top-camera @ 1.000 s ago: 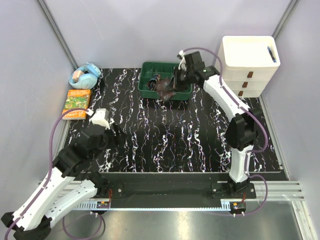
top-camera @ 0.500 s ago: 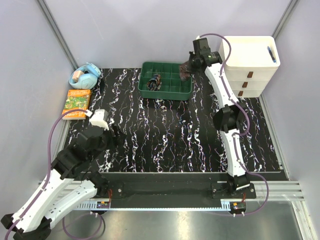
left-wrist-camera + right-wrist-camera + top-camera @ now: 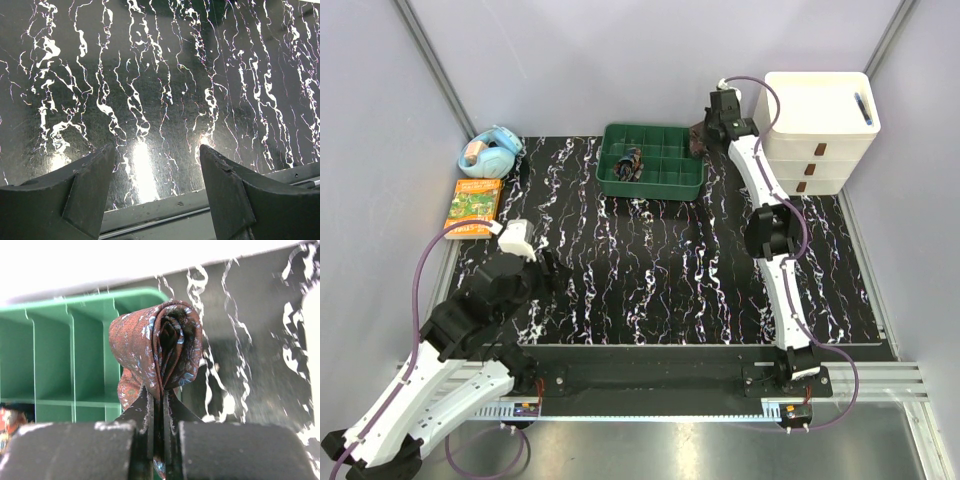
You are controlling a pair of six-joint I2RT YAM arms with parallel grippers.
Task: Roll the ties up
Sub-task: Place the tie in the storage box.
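two ties are made out from the top view: one tie (image 3: 698, 138) is seen only as a small dark bundle at the right gripper (image 3: 706, 132), just beside the far right corner of the green tray (image 3: 660, 186) and near the white drawers (image 3: 820, 105); a second tie (image 3: 632, 161) lies crumpled in the tray's left half, its pattern too small to be read. the left gripper (image 3: 542, 268) is held high over the marbled mat (image 3: 650, 260), its jaws lost against the dark. from the left wrist, the fingers (image 3: 90, 185) are shown spread, with only mat between them. from the right wrist, the bundle is seen pinched between jaws pressed together, its lower end hidden behind them; a reddish scrap (image 3: 6, 422) is cut off at the lower left edge.
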